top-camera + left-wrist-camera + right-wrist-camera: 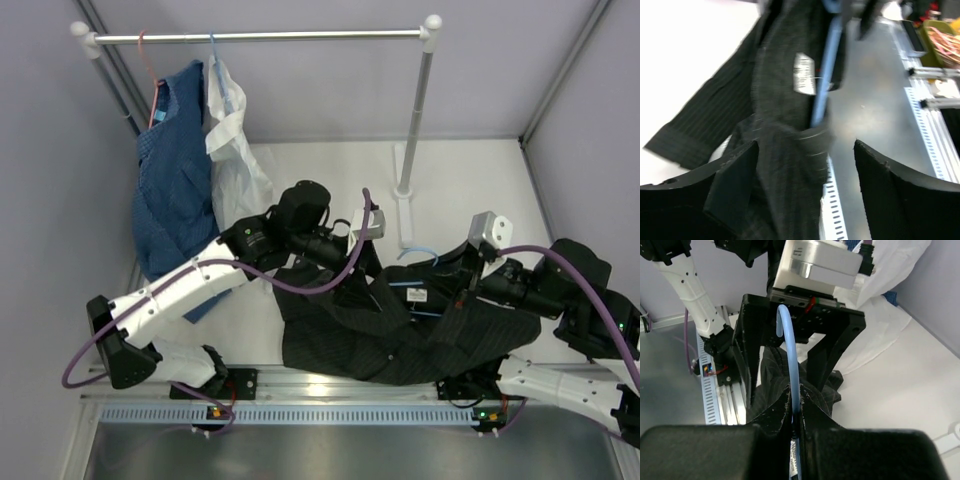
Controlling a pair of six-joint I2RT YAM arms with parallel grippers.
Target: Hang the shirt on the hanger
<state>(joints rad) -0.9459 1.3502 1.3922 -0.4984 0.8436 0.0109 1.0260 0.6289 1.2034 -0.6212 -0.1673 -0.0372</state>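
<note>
The black pinstriped shirt (390, 335) lies crumpled on the table near the front edge. The thin light-blue hanger (421, 251) sits partly inside it, its hook sticking out toward the back. My right gripper (796, 399) is shut on the hanger (791, 360) just below the hook; in the top view this gripper (442, 287) is over the shirt's right half. My left gripper (805, 150) stands open above the collar area, with loose shirt fabric (780, 115) and the hanger wire (826, 75) hanging between and beyond its fingers. From the right wrist view, the left gripper (790, 365) is beyond the hook.
A clothes rail (260, 37) spans the back. On it hang an orange-red hanger (150, 70) with a blue patterned garment (170, 190) and a light-blue hanger bearing a white shirt (235, 150). The rail's right post (415, 130) stands behind the shirt. A slotted metal strip (300, 412) runs along the front edge.
</note>
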